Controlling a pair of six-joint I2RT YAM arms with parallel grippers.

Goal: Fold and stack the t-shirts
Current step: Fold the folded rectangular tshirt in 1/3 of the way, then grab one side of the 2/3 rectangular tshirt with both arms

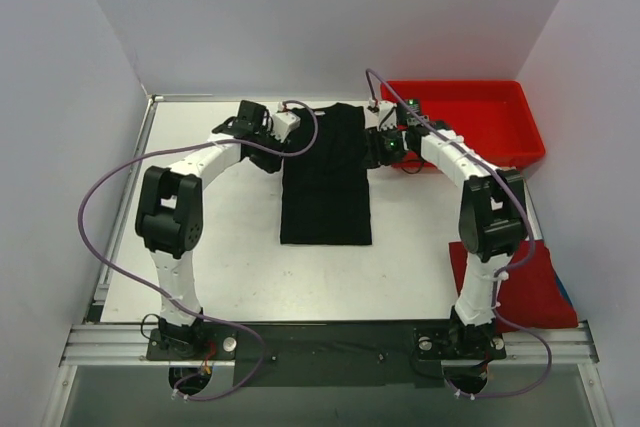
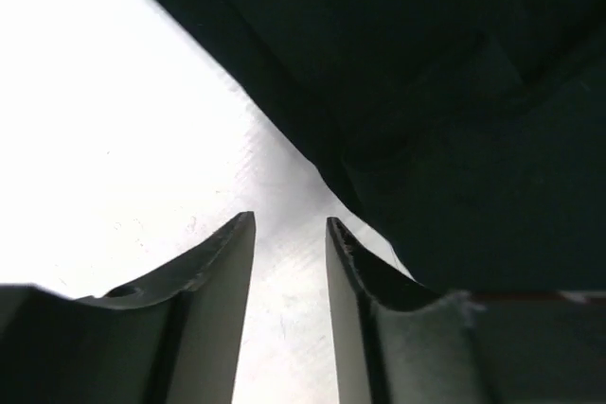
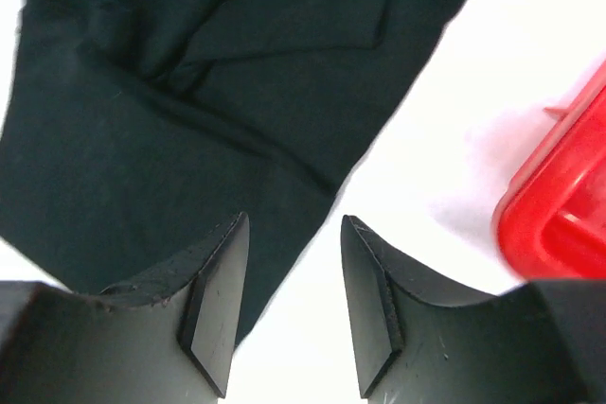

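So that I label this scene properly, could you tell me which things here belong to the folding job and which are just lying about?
Part of the job:
black t-shirt, folded into a long strip in the middle
red t-shirt, crumpled at the near right

Just lying about:
red plastic tray, at the far right

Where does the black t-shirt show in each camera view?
Top external: black t-shirt, a long folded strip at picture centre.
Left wrist: black t-shirt fills the upper right.
Right wrist: black t-shirt fills the upper left and centre.
Shared landmark: red tray, far right on top, right edge in right wrist; not in left wrist.
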